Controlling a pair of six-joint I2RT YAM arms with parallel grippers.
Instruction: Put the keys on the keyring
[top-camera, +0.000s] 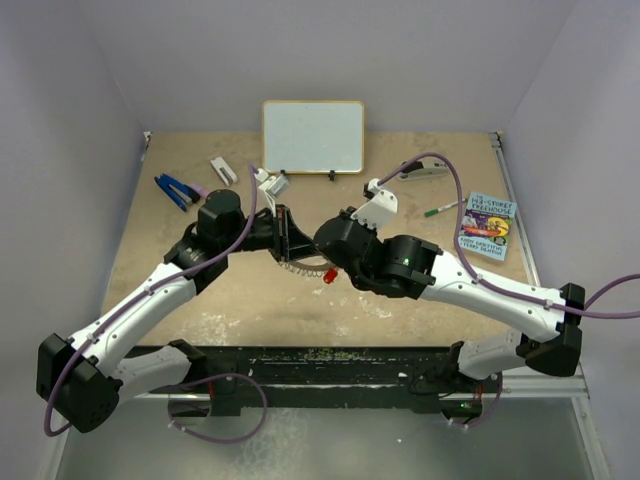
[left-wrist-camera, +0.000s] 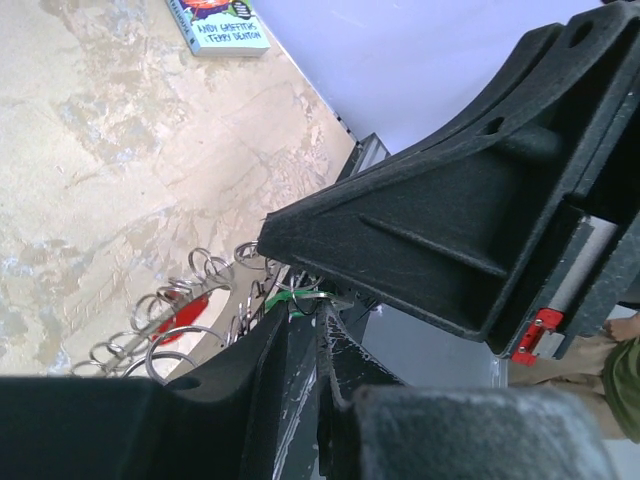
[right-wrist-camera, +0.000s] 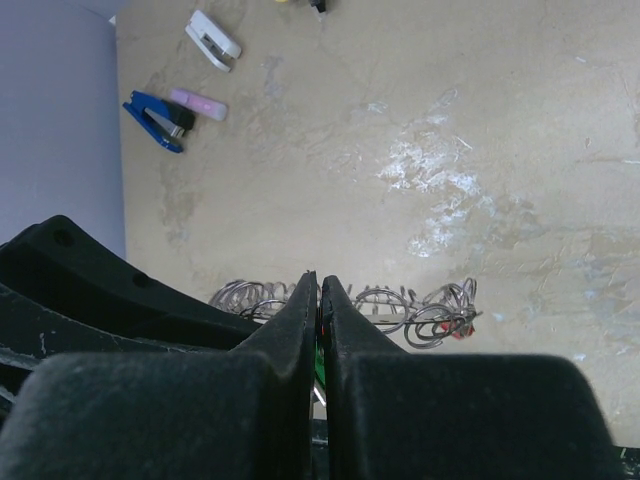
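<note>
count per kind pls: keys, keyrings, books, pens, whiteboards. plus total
keys: 2 (red key, green key)
keyring: 1
book: 1
pen: 1
whiteboard: 1
total: 6

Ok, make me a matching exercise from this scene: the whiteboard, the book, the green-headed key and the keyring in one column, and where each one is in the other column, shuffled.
Column one
1. whiteboard
2. book
3. green-headed key
4. keyring

Column two
A. lying flat on the right side
B. pinched in the right end effector
C. standing upright at the back, centre
D. held up by the pinched key, fringe hanging below

Pairs: 1-C, 2-A, 3-B, 4-D
</note>
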